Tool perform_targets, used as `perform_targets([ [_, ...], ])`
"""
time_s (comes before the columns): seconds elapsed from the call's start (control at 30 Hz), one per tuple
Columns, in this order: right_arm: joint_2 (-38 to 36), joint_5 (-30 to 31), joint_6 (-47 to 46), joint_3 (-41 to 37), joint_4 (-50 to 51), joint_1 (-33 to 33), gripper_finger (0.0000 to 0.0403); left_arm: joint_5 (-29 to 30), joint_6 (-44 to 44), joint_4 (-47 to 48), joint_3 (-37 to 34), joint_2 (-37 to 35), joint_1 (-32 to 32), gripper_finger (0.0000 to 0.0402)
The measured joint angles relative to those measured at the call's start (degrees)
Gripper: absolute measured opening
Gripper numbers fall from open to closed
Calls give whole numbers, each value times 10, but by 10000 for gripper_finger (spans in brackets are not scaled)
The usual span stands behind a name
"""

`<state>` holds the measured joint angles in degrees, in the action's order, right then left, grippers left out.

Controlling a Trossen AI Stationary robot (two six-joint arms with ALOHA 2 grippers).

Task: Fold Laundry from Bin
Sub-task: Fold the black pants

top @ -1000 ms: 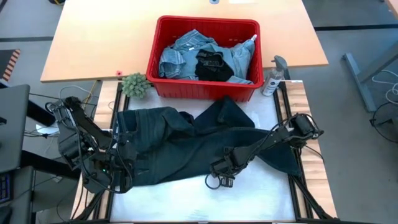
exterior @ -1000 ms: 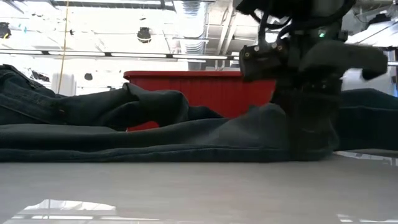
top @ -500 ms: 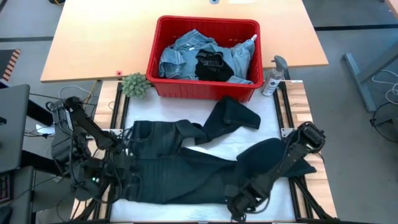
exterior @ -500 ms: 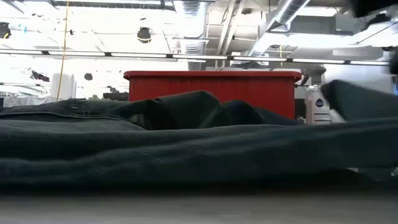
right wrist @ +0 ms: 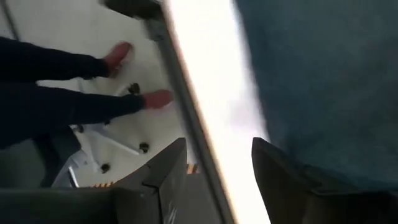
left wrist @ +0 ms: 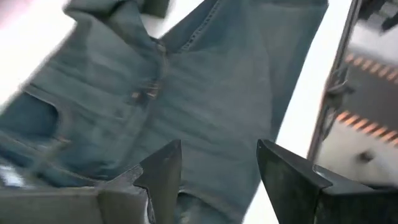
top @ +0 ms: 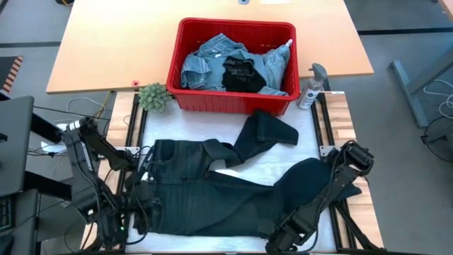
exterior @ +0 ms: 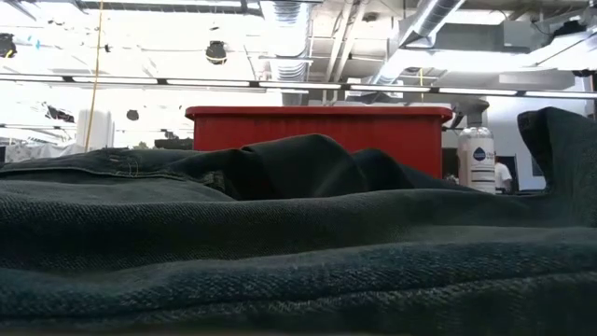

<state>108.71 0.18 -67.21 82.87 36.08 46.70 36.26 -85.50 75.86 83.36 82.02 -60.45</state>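
Dark blue jeans [top: 212, 195] lie spread on the white table top, waistband at the left. One leg runs along the near edge and the other [top: 265, 131] bends back toward the red bin [top: 233, 99]. More laundry [top: 233, 67], light denim and a black piece, fills the bin. My left gripper [left wrist: 217, 149] hangs open above the waistband at the jeans' left end [top: 141, 212]. My right gripper [right wrist: 217, 143] stands open at the table's near edge [top: 287, 237], with the jeans leg [right wrist: 323, 81] beside it. In the low view the jeans [exterior: 280, 252] fill the foreground.
A small green plant [top: 153, 97] stands left of the bin, and a spray bottle [top: 311, 85] stands to its right. A wooden table [top: 106, 42] lies behind. Past the near edge a person's legs and shoes [right wrist: 74, 81] show on the floor.
My right gripper has swept toward the table's near edge and rightward. The jeans leg went with it, and the whole garment slid nearer and spread flatter. The other leg stays bent toward the bin. My left gripper has sunk toward the waistband and rolled.
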Motion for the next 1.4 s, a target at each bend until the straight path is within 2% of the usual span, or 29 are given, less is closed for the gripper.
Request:
perform_targets([
  [0.17, 0, 10, 48, 54, 26, 1, 201, 19, -46, -97, -87, -57, -4, 196],
  [0.3, 0, 62, 86, 90, 64, -3, 196, 55, -48, -203, -165, -124, -10, 196],
  [0.37, -1, 84, 108, 102, 76, -9, 196, 49, -52, -225, -200, -159, -11, 196],
  [0.5, -1, 116, 136, 113, 111, -29, 196, -11, -152, -190, -264, -210, -10, 196],
  [0.67, 0, 209, 134, 113, 145, -56, 196, -41, -283, -134, -320, -221, -10, 196],
  [0.83, 1, 267, 138, 113, 144, -88, 194, -46, -308, -137, -356, -213, -10, 196],
  [0.93, 1, 274, 145, 113, 144, -105, 193, -86, -323, -127, -375, -201, -14, 196],
  [1.13, 1, 275, 152, 113, 145, -120, 193, -171, -410, -78, -400, -175, -23, 196],
  [1.4, 1, 276, 152, 113, 144, -118, 191, -169, -457, -67, -428, -173, -26, 196],
])
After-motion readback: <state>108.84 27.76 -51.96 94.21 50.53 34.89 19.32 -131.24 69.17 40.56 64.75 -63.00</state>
